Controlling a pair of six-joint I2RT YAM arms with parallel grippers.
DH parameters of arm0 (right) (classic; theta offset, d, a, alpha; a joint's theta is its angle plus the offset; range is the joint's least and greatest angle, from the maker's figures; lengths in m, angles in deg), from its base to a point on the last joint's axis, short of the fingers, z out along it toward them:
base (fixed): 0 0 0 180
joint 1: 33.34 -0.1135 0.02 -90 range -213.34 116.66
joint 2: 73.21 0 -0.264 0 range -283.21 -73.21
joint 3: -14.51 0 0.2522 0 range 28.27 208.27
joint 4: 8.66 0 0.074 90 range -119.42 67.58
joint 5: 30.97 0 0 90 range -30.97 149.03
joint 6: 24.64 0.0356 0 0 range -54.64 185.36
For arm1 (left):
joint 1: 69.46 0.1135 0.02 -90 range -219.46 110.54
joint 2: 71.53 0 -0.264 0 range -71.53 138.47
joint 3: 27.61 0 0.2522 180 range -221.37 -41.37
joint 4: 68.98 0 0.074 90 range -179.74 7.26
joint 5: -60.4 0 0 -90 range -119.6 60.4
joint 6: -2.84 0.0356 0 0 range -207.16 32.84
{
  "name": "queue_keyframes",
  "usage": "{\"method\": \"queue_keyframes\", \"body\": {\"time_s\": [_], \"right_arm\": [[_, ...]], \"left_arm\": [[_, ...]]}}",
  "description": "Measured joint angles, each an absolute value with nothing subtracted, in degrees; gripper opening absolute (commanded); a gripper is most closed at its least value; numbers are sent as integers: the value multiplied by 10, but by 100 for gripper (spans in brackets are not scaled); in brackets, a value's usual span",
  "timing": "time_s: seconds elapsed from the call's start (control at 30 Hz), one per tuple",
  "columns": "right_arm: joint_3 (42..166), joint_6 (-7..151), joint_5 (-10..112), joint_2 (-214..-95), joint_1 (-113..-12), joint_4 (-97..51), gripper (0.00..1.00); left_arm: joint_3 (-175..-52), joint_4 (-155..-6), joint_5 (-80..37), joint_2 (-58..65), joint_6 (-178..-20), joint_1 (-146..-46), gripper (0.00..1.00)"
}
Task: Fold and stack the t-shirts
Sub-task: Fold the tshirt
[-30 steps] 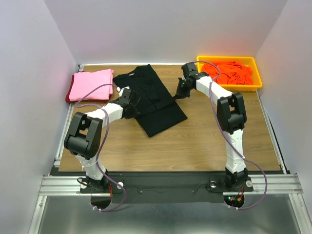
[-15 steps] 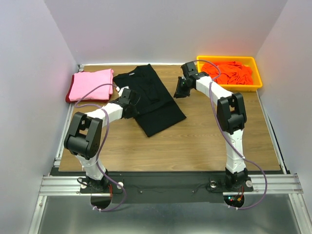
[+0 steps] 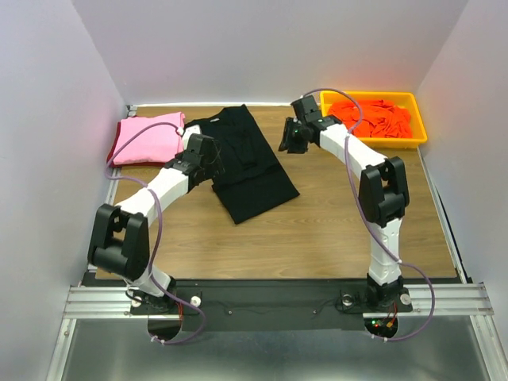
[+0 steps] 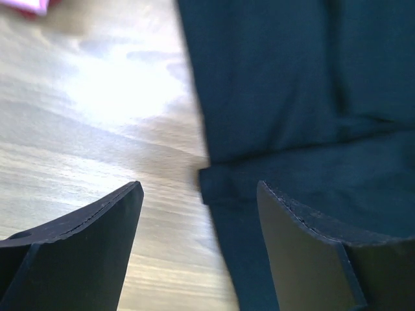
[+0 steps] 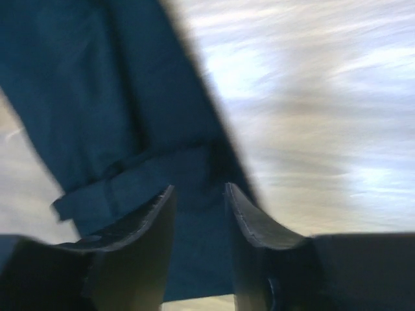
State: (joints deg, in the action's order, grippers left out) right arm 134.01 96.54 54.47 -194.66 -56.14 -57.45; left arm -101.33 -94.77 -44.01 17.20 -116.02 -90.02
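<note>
We judged the main risk to lie in the loose folds of the black cotton short-sleeved t-shirt (image 3: 250, 163). It lay flat but askew on the brown wooden table (image 3: 333, 230), between the folded pink t-shirt (image 3: 147, 139) and the yellow plastic tray (image 3: 369, 96) of crumpled bright orange shirts (image 3: 373, 117). Its 2 turned-in side flaps were held down by nothing. If a finger snagged the cloth while lifting away, a flap could flip open or the whole shirt could slide. Because the shirt sat at a slant, the next fold could also come out crooked unless both arms gripped matching points.

The left gripper (image 4: 198, 194) hung over the shirt's left edge with its jaws spread wide and nothing between them. The right gripper (image 5: 199, 189) hovered above the right edge, its jaws parted by a narrower gap and likewise empty. Through the blur of the right wrist view we could not tell whether either of its fingers brushed the cloth.
</note>
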Motion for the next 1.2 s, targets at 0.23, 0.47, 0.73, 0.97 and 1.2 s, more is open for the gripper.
{"method": "queue_keyframes", "body": {"time_s": [0.23,0.47,0.73,0.97,1.2], "right_arm": [[1263,969,541,-1926,-643,-536,32],[1232,982,580,-1928,-658,-536,52],[1233,992,614,-1928,-630,-528,54],[1242,1010,617,-1931,-618,-528,55],[1299,1023,619,-1953,-615,-520,53]], "left_arm": [[-1001,-952,-439,109,-1155,-929,76],[-955,-967,-439,99,-1156,-933,85],[-952,-960,-437,103,-1157,-933,85],[-952,-958,-435,109,-1155,-933,85],[-952,-953,-439,113,-1154,-933,81]]}}
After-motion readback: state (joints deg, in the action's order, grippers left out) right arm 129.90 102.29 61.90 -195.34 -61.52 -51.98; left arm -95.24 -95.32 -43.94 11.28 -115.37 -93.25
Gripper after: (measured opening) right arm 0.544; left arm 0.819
